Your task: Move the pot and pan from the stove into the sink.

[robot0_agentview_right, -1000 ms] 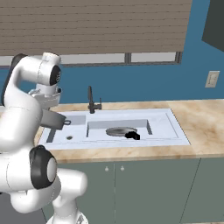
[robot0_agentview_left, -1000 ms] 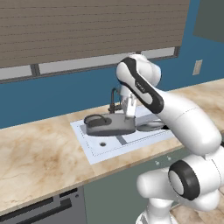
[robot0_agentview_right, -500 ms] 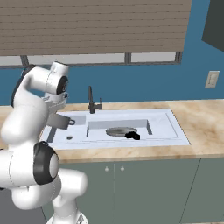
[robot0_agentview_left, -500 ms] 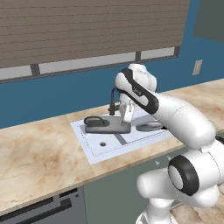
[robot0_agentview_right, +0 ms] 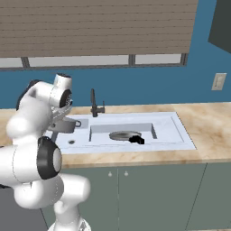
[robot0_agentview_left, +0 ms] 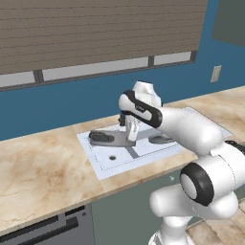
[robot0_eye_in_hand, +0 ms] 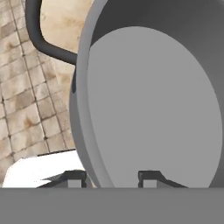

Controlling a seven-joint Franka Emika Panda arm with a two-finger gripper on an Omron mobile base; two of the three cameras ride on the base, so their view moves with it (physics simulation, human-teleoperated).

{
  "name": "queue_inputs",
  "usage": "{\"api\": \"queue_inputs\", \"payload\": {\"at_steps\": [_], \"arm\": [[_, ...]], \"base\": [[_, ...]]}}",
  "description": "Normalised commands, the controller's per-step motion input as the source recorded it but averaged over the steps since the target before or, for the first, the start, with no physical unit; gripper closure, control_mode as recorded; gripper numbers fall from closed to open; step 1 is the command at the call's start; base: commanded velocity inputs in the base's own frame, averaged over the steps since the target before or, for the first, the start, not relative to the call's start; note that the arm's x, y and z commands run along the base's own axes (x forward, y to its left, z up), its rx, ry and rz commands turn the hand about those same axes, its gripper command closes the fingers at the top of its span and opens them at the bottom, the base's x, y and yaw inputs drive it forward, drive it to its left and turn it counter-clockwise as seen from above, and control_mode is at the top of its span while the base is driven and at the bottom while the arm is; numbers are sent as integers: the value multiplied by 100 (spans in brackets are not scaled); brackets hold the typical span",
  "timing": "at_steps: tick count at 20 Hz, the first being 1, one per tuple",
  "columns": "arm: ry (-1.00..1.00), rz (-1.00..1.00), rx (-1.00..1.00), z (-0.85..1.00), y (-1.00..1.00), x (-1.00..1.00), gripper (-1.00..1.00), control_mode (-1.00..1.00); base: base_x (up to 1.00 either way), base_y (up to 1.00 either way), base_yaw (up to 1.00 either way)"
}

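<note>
The grey pot (robot0_agentview_left: 103, 139) hangs low over the left part of the white sink (robot0_agentview_left: 103, 165). My gripper (robot0_agentview_left: 130, 138) is shut on the pot's right rim. In the hand view the pot's (robot0_eye_in_hand: 144, 100) wall stands between my gripper's (robot0_eye_in_hand: 111, 177) two tips, and one dark loop handle (robot0_eye_in_hand: 39, 37) curves off at the top left. In the right base view the pot (robot0_agentview_right: 67, 127) sits just beside my arm. The silver pan (robot0_agentview_right: 122, 135) lies in the sink's (robot0_agentview_right: 176, 135) right basin, black handle pointing right. The pan (robot0_agentview_left: 160, 139) is partly behind my arm. The stove is out of view.
A dark curved faucet (robot0_agentview_right: 94, 104) rises at the back of the sink. Beige stone counter (robot0_agentview_left: 43, 167) runs to both sides. A blue wall and a window with blinds stand behind. A wall socket (robot0_agentview_right: 219, 81) is at the far right.
My gripper has carried the pot slightly left and lower over the sink's left part. The pan has stayed where it was.
</note>
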Motion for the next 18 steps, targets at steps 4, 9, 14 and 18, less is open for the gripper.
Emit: {"api": "queue_inputs", "payload": {"at_steps": [4, 9, 14, 18], "arm": [[-11, -2, 0, -57, 24, 40, 100, -100], [-15, -1, 0, -50, 12, 44, 100, -100], [-10, 0, 0, -29, 5, 16, 100, -100], [0, 0, -1, -6, 0, 4, 100, -100]], "base": [[0, 0, 0], [0, 0, 0], [0, 0, 0], [0, 0, 0]]}}
